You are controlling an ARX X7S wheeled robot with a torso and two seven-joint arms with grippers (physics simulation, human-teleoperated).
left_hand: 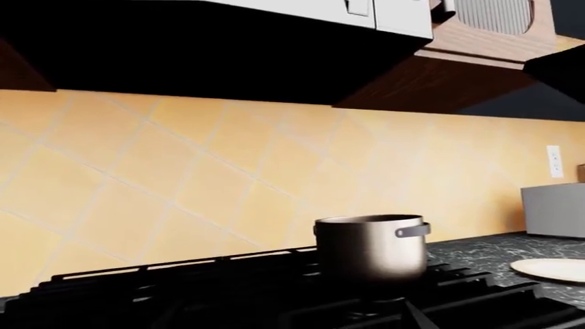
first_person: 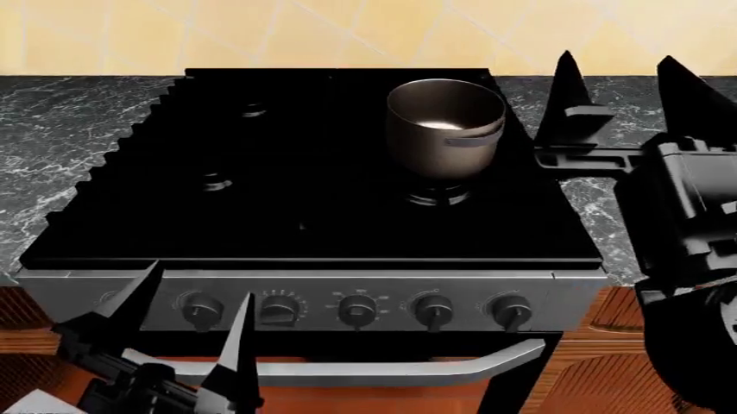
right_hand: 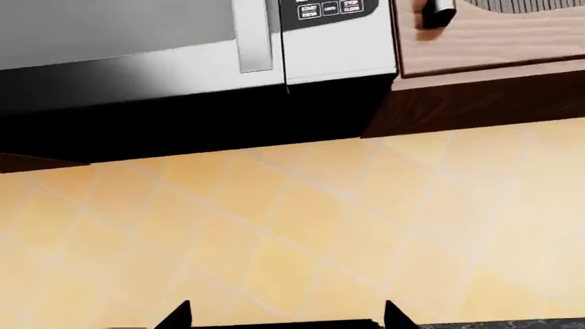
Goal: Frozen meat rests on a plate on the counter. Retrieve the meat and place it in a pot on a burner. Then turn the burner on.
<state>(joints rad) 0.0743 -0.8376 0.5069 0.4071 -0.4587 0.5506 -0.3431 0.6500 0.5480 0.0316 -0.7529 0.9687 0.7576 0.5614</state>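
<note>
The steel pot (first_person: 447, 121) stands on the back right burner (first_person: 437, 195) of the black stovetop; its inside shows only a bright sheen. It also shows in the left wrist view (left_hand: 372, 250), with the edge of the cream plate (left_hand: 553, 269) on the dark counter (left_hand: 494, 248) beyond it. The meat is not in view. My right gripper (first_person: 622, 82) is open and empty, just right of the pot over the counter; only its tips show in the right wrist view (right_hand: 288, 317). My left gripper (first_person: 190, 323) is open and empty, low in front of the stove's left knobs.
Several knobs (first_person: 433, 309) line the stove's front panel above the oven handle (first_person: 381, 369). A microwave (right_hand: 183, 41) and wooden cabinets (right_hand: 494, 41) hang over the stove. A grey box-like appliance (left_hand: 553, 211) stands on the counter by the tiled wall (first_person: 345, 34).
</note>
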